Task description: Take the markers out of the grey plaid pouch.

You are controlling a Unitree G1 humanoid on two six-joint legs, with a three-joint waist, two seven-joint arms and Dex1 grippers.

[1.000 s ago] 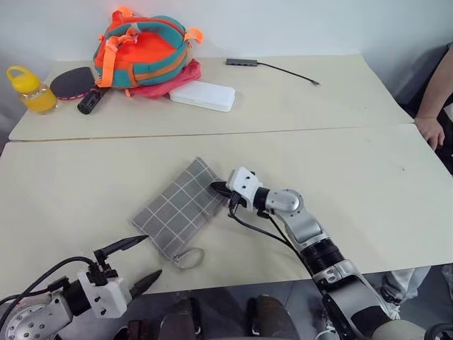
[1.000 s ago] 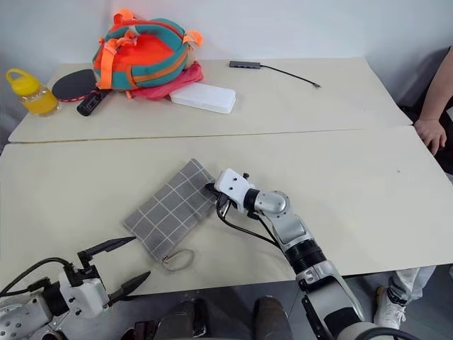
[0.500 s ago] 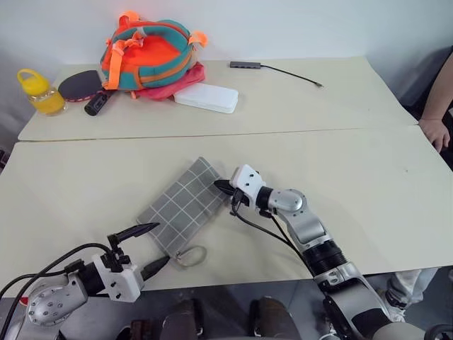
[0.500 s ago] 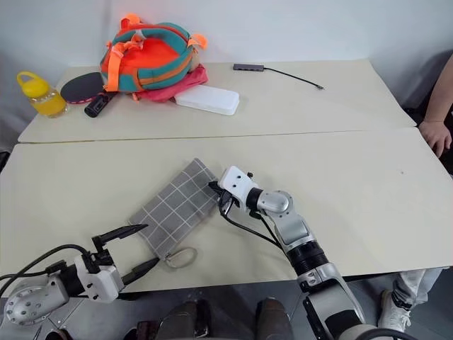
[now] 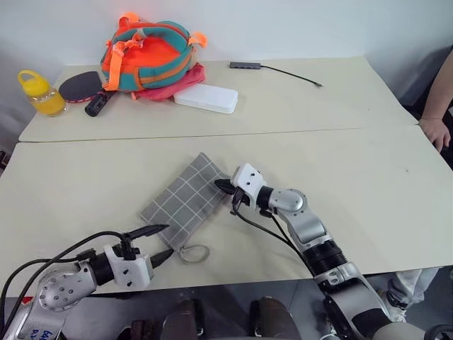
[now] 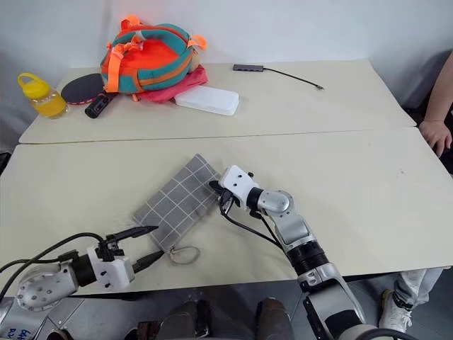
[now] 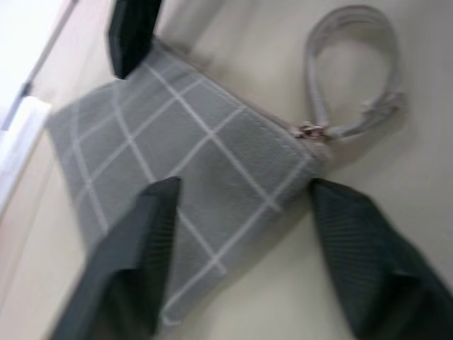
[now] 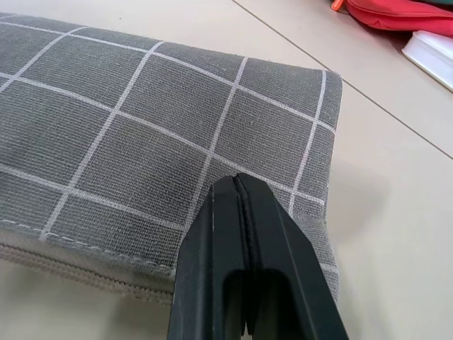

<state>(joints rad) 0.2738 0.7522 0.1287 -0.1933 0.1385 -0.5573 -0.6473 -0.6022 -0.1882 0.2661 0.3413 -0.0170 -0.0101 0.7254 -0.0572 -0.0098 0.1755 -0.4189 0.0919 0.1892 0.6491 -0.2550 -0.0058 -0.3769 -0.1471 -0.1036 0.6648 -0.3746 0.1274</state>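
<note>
The grey plaid pouch lies flat and slanted on the near table, its loop at the near end. No markers are in sight. My right gripper is shut, its tips resting on the pouch's far right edge beside the zipper. My left gripper is open just in front of the pouch's near corner, next to the loop. In the left wrist view its two fingers stand on either side of that corner, with the loop beyond.
On the far table are an orange and teal backpack, a white case, a black-handled paddle, a yellow bottle and a small hub with its cable. A person's hand rests at the right edge.
My left gripper has come forward to the pouch's loop end, and its fingers stand closer together than before. The right gripper has stayed where it was, shut on the pouch's edge.
</note>
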